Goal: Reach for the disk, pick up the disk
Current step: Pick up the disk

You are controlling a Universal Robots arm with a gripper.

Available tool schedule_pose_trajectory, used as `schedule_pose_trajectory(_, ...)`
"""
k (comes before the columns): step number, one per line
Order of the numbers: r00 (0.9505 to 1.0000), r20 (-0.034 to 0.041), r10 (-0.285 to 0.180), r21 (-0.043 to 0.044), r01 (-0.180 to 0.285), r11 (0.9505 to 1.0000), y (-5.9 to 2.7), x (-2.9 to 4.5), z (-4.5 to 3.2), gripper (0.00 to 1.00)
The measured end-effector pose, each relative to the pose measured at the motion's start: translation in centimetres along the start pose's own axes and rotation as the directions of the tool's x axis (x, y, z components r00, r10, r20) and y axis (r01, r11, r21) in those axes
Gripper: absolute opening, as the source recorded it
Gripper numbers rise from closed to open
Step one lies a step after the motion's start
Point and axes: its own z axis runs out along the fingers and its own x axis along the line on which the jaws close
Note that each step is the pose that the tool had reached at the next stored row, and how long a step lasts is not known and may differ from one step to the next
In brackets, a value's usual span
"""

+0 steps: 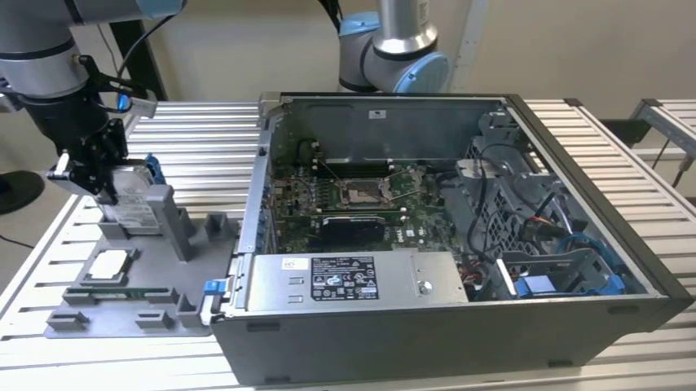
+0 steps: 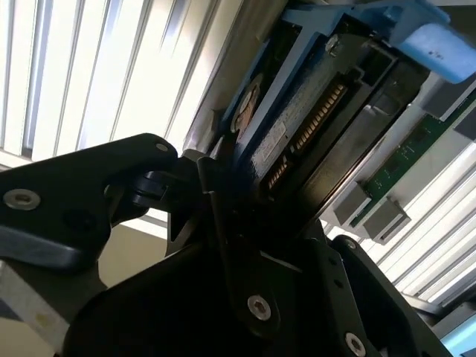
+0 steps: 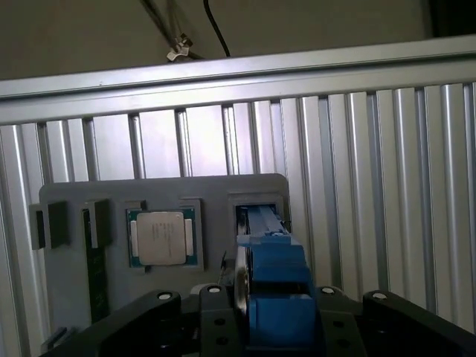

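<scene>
The disk [image 1: 134, 199] stands on edge in a slot of the grey fixture [image 1: 152, 281] at the exterior view's left, its blue bracket along the top. My gripper [image 1: 107, 189] comes down from above and is shut on the disk's upper part. The second wrist view shows the disk [image 2: 297, 126] close up, with its connector row and blue frame, clamped between my black fingers [image 2: 216, 216]. The first wrist view shows the disk's blue bracket [image 3: 275, 271] rising from the slot between the gripper's black body parts. Whether the disk still rests in the slot is hidden.
A square silver chip [image 1: 109, 265] [image 3: 162, 238] lies in the same fixture, and a green memory stick [image 1: 114, 291] sits beside it. An open computer case [image 1: 435, 244] stands to the exterior view's right. A second arm [image 1: 392, 49] is behind it. Ribbed metal tabletop [image 3: 357, 186] surrounds the fixture.
</scene>
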Motion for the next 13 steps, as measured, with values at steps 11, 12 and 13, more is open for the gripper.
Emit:
schedule_pose_trajectory(11,1.0,0.0003,0.0,0.0004,0.0,1.0,0.0,0.0,0.0,0.0)
schedule_pose_trajectory(12,1.0,0.0002,0.0,0.0003,0.0,1.0,0.0,0.0,-0.05,0.0)
schedule_pose_trajectory(13,1.0,0.0002,0.0,0.0003,0.0,1.0,0.0,0.0,-0.14,0.0)
